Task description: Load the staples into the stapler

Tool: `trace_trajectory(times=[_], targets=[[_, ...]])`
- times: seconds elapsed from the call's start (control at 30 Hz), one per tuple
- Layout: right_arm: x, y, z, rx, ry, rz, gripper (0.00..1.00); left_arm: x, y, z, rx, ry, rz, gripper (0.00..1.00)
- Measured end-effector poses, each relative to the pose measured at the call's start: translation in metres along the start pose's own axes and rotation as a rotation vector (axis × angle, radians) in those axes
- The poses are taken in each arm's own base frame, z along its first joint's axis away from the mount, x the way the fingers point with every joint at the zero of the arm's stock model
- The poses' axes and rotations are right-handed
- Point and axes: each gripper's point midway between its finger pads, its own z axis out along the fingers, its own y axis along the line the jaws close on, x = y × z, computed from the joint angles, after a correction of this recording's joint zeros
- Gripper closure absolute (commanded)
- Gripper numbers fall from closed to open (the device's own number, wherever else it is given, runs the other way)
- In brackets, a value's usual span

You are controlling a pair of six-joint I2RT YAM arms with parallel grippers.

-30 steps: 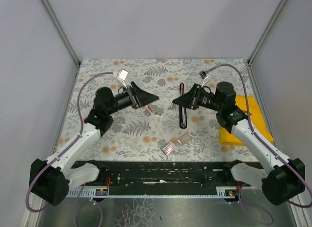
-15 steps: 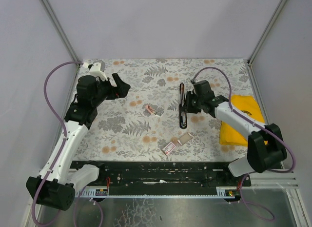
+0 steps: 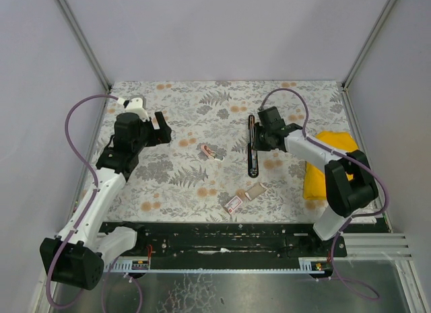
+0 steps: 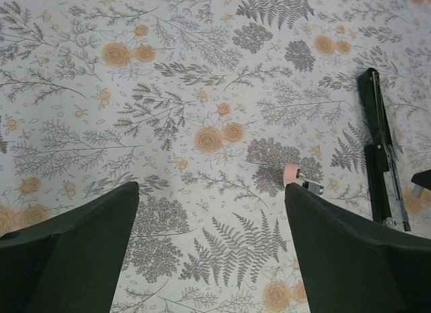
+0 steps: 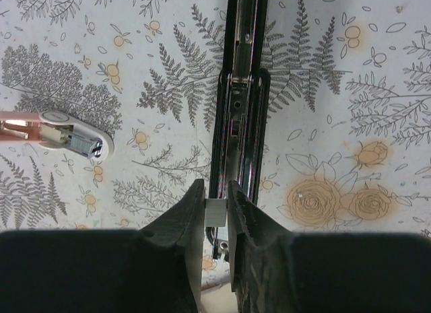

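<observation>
1. Floral-patterned desk (image 3: 182, 185): the stapler (image 3: 252, 161) lies opened flat, right of centre.
2. My right hand (image 5: 215, 192) has come down over its channel, clamped on a staple strip (image 5: 216, 211).
3. My left hand (image 4: 210, 188) has withdrawn leftward, fingers apart; I judge loading can proceed.

Stapler (image 5: 241, 104) end beyond top edge

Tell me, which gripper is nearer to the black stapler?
Right. The right gripper hangs directly over the stapler, pinching a small pale strip; the left gripper stands open far to its left.
</observation>
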Motion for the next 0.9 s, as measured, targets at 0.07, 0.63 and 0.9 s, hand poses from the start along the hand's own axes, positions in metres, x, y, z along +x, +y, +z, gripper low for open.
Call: trace_trajectory(times=[0.07,0.63,0.9], targets=[[-0.002,0.000,0.006,0.008,0.004,-0.004,0.82,0.001,0.003,0.001,-0.011,0.000,0.006,0.11],[0.008,-0.009,0.027,0.063,0.053,-0.014,0.83,0.003,0.012,0.004,-0.059,0.001,0.029,0.11],[0.010,-0.009,0.031,0.094,0.054,-0.037,0.83,0.005,0.014,0.004,-0.065,0.004,0.035,0.11]])
